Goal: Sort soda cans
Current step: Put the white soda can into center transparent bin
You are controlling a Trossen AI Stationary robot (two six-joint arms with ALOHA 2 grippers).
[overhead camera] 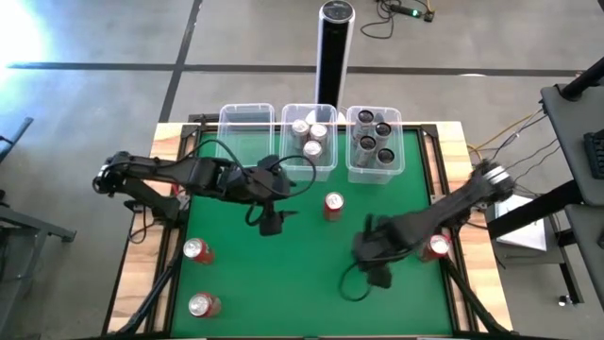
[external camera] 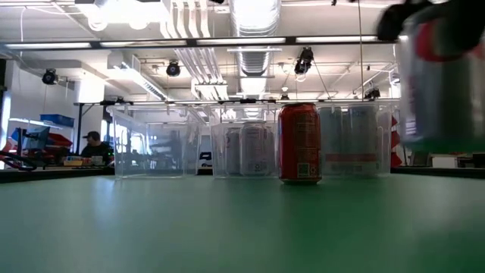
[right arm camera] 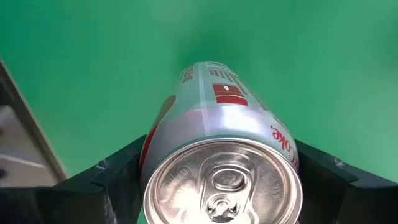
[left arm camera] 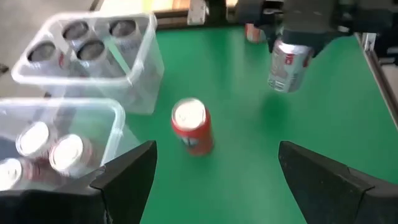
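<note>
Silver red-lettered soda can point(right arm camera: 224, 155)

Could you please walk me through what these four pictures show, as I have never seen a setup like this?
Two dark robot arms work at a green table, sorting soda cans into clear tubs. One picture looks straight down, one looks level across the tabletop, and one comes from each arm's wrist. The right gripper holds a silver can lifted off the table. The left gripper is open, near a red can standing mid-table. The middle tub holds silver cans, the right tub dark ones; the left one looks empty. More red cans wait on the table.
</note>
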